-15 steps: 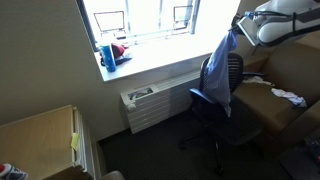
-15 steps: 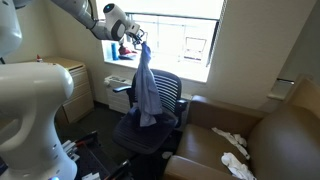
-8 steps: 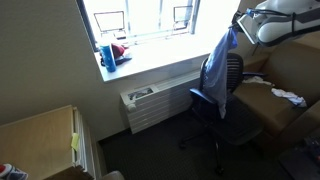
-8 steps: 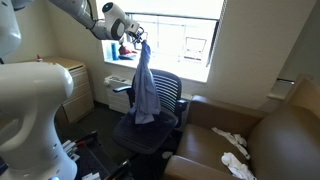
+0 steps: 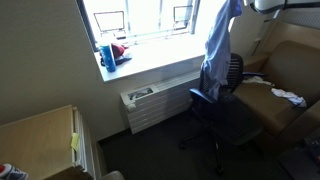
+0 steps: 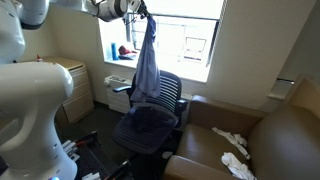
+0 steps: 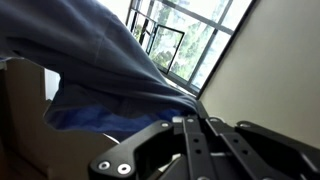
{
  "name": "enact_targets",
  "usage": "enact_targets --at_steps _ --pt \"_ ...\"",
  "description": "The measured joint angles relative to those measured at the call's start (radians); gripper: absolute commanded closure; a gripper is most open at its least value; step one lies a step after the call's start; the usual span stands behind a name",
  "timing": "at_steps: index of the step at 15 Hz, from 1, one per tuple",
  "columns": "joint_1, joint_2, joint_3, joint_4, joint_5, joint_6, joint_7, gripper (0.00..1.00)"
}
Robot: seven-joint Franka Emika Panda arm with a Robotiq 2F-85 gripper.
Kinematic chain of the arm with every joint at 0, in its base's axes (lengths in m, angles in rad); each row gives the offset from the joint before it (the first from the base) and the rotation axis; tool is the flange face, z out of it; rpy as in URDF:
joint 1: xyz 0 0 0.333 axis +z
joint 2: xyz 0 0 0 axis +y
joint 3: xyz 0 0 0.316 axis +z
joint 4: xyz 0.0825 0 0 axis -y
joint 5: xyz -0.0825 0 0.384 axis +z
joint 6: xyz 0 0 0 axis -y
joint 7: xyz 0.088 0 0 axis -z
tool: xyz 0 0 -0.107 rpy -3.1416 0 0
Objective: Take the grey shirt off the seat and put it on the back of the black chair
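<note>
The grey shirt (image 5: 216,45) hangs from my gripper (image 6: 141,9), which is shut on its top near the upper edge in the second exterior view. The shirt (image 6: 146,62) dangles full length above the black chair (image 6: 148,122), its lower hem close to the backrest and the seat (image 5: 228,108). In the wrist view the shirt (image 7: 90,60) fills the left half, bunched against my gripper (image 7: 190,122).
A window sill (image 5: 140,58) holds a blue cup (image 5: 107,54) and red item. A radiator (image 5: 155,100) sits below. A brown couch (image 6: 250,140) with white cloth (image 6: 232,140) stands beside the chair. A wooden cabinet (image 5: 40,135) stands at the lower left.
My gripper has risen sharply with the shirt, lifting it higher beside the chair back.
</note>
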Motion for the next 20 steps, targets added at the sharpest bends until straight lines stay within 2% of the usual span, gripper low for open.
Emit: enact_targets --at_steps 2,4,6,9,10,12,15,20 --pt "-0.029 0.045 -0.083 0.118 -0.002 -0.107 0.151 0.96" --pt "-0.083 0.083 -0.123 0.218 -0.005 -0.147 0.262 0.96" --pt "-0.122 0.112 -0.127 0.263 -0.005 -0.154 0.298 0.99" --pt "-0.124 0.129 -0.126 0.263 -0.001 -0.142 0.318 0.99" --pt "-0.126 0.139 -0.130 0.268 0.004 -0.131 0.368 0.99" --pt "-0.156 0.176 -0.151 0.321 0.006 -0.138 0.515 0.99" --pt "-0.246 0.241 -0.212 0.471 0.006 -0.202 0.754 0.99" --pt "-0.393 0.311 -0.400 0.705 0.007 -0.362 1.145 0.99"
